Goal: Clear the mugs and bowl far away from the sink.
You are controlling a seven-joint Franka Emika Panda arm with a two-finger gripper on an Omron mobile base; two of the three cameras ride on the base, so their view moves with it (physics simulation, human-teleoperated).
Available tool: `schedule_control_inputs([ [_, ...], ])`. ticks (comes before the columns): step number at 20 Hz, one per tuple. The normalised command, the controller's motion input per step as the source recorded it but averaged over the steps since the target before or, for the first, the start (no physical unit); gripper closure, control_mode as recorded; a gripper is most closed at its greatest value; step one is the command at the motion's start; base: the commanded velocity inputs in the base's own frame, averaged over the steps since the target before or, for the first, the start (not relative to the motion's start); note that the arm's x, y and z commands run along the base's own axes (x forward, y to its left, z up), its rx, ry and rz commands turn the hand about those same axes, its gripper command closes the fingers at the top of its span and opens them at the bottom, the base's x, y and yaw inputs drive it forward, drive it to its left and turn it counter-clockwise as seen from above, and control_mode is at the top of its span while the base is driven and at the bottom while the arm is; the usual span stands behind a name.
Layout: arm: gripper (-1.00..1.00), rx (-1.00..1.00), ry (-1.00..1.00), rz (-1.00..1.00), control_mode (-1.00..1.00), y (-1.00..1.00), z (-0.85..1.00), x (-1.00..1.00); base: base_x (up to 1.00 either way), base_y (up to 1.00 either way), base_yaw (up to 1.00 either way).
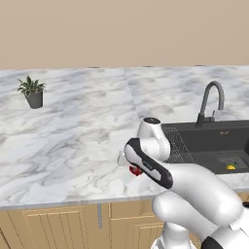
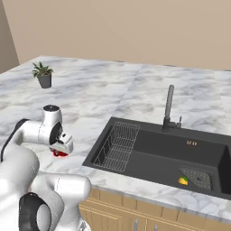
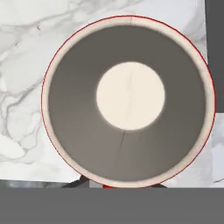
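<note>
On the white grey-veined marble counter [image 1: 73, 141], just left of the large rectangular dark grey recessed sink [image 2: 180, 153], I am holding the white arm's two-finger gripper [image 1: 132, 167] low over the small glossy red cylindrical mug [image 1: 135, 170], which is standing upright near the counter's front edge. Looking straight down through the hand camera, I am seeing the mug's [image 3: 129, 100] thin red rim, pale lip, grey inner wall and cream-white bottom, with marble showing to the left of it and above it. My gripper's jaws are drawn close together, clamped on the mug's wall at its near side, though the contact itself is sitting mostly below the picture's edge. A wire grid rack [image 2: 118, 146] is lying in the sink's left end, a small yellow object [image 2: 182, 181] is resting by the drain, and a dark curved gooseneck tap [image 1: 210, 102] is rising behind the basin. A small green potted plant in a dark pot [image 1: 32, 92] is standing well apart at the counter's far left.
</note>
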Motion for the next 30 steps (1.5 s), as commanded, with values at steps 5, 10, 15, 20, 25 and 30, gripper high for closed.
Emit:
schedule_control_inputs([
  [5, 1.0, -0.04, -0.26, 0.21, -1.0, -0.03, 0.67, -0.05, 0.0, 0.0, 0.0],
  [10, 1.0, 0.0, -0.07, 0.33, -1.0, -0.26, 0.95, -0.01, 0.0, 0.0, 0.0],
  [15, 1.0, 0.0, 0.17, 0.23, -1.0, -0.14, 1.0, -0.06, 0.0, 0.0, 0.0],
  [20, 1.0, -0.13, 0.21, 0.08, -1.0, -0.1, 1.0, -0.15, 0.0, 0.0, 0.0],
  [25, 1.0, -0.09, 0.26, 0.0, -1.0, -0.22, 0.82, -0.22, 0.0, 0.0, 0.0],
  [30, 1.0, -0.14, -0.14, 0.0, -1.0, -0.12, 0.07, -0.34, 0.0, 0.0, 0.0],
])
